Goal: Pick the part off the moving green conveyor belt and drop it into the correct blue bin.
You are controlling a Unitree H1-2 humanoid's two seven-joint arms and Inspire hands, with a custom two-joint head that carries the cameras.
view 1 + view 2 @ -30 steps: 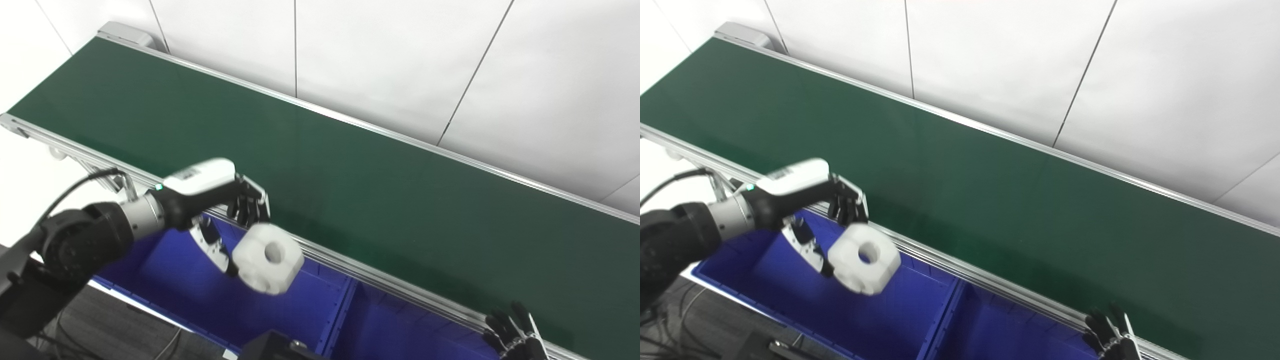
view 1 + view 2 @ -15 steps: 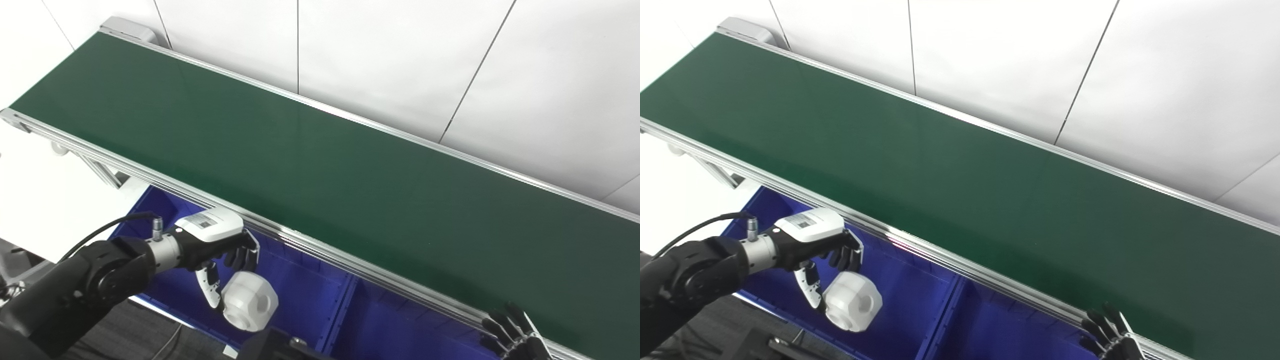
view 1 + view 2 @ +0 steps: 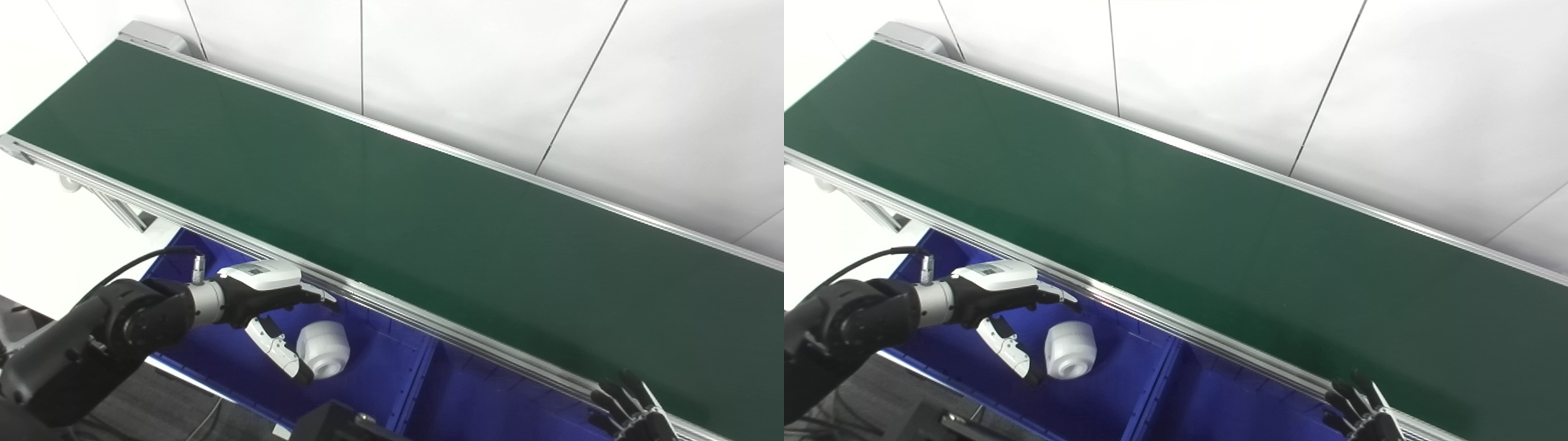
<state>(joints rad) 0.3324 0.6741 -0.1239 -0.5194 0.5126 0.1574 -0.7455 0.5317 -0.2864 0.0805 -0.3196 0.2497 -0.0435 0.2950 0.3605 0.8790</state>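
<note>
Change: half a second ago the left hand (image 3: 269,306) gripped the white part (image 3: 323,357) over the left blue bin (image 3: 202,361); now the part is released, clear of the fingers (image 3: 318,298), low inside that bin at the lower left of the frame.
Left hand: fingers spread and straight, thumb pointing down beside the part, holding nothing.
Right hand (image 3: 631,409): sits in the lower right corner as before; only dark fingertips show, splayed apart, the rest cut off by the frame edge.
Part: white, matte plastic, chunky with faceted sides and a round end face; its centre hole, plain a second ago, is hard to make out now.
Conveyor belt (image 3: 392,202): dark green, smooth and flat, running from upper left to lower right, with silver metal rails on both long edges; nothing lies on its surface.
Bins: glossy blue plastic; a ribbed wall divides the left bin from the right blue bin (image 3: 490,404), both partly tucked under the near rail.
Hidden: the bins' near edges are cut off at the bottom; a dark object (image 3: 337,425) at bottom centre is too cropped to identify.
</note>
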